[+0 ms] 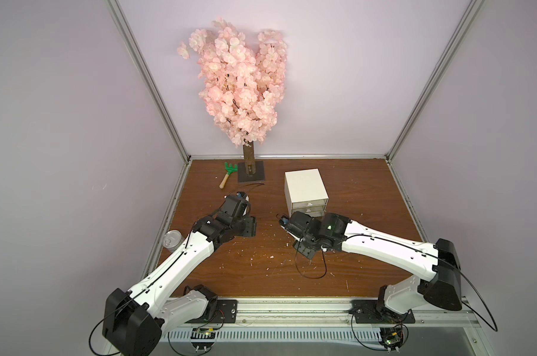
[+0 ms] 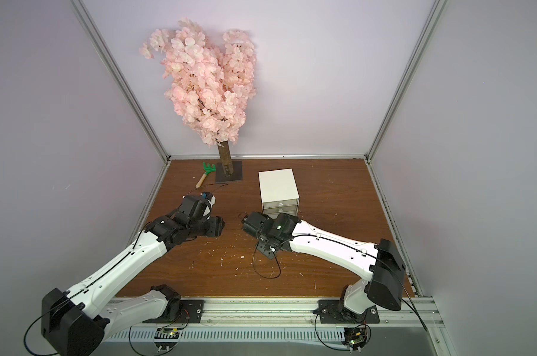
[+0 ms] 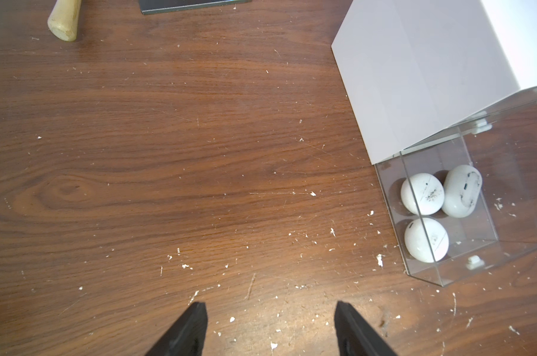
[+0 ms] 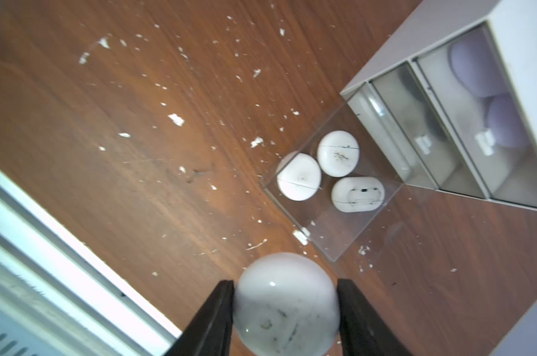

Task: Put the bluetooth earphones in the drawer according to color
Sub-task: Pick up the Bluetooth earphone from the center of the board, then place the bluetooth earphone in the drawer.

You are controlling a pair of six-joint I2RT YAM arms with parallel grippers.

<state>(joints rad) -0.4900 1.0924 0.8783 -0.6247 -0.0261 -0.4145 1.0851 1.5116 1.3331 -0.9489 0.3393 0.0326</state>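
Scuffed white earphone case (image 4: 285,308) fills bottom centre, pinched by the right gripper (image 4: 285,283). Upper right, three more white cases (image 4: 338,153) lie in the clear drawer (image 4: 344,237) pulled out of the cabinet (image 4: 513,27). Left gripper (image 3: 270,305), bottom centre, gapes empty above the table (image 3: 137,154).

The white earphone cases (image 4: 338,153) bear black scuffs, the table (image 3: 168,123) is brown wood-grain, the blossoms (image 1: 239,83) pink.
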